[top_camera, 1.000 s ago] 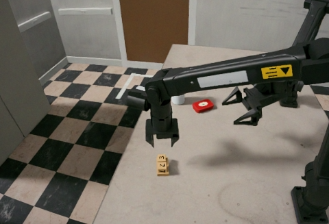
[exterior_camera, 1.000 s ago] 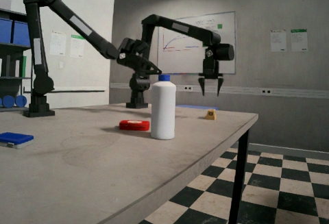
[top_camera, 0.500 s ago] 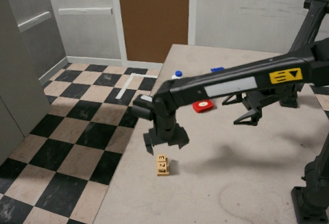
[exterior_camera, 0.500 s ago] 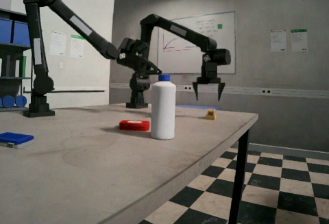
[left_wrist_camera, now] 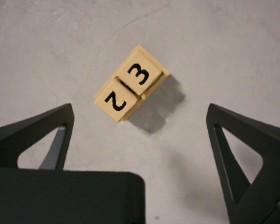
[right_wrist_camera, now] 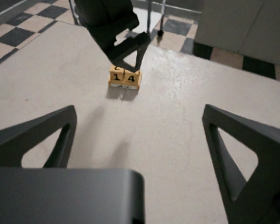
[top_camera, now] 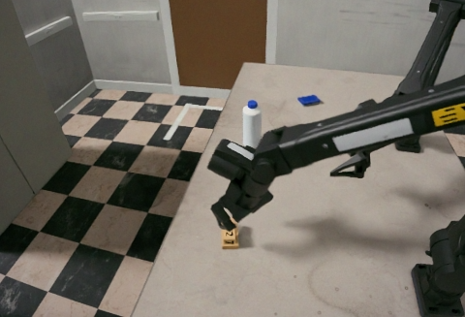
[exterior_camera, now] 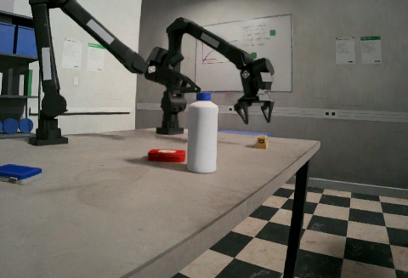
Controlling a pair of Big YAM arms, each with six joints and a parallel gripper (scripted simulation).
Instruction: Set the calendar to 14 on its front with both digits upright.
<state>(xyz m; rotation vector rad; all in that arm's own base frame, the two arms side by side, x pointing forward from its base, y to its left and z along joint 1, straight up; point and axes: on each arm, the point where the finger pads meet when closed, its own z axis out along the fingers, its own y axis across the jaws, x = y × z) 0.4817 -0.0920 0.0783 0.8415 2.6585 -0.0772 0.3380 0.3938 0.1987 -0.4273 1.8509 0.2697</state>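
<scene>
The wooden calendar (top_camera: 231, 238) stands on the table near its edge. In the right wrist view its front (right_wrist_camera: 124, 78) reads 1 on the left cube and 4 on the right cube, both upright, above the tray's label strip. In the left wrist view the calendar (left_wrist_camera: 132, 82) shows 3 and 2 on the cubes' top faces, and both cubes sit side by side in the tray. My left gripper (top_camera: 225, 218) hangs open and empty just above the calendar, and it also shows in the right wrist view. My right gripper (right_wrist_camera: 139, 111) is open and empty, some way back from the calendar.
A white bottle with a blue cap (top_camera: 251, 124) stands behind the left arm. A red flat box (exterior_camera: 167, 155) lies beside the bottle (exterior_camera: 202, 133). A blue flat box (top_camera: 309, 100) lies farther back. The table's edge runs close to the calendar, over a checkered floor.
</scene>
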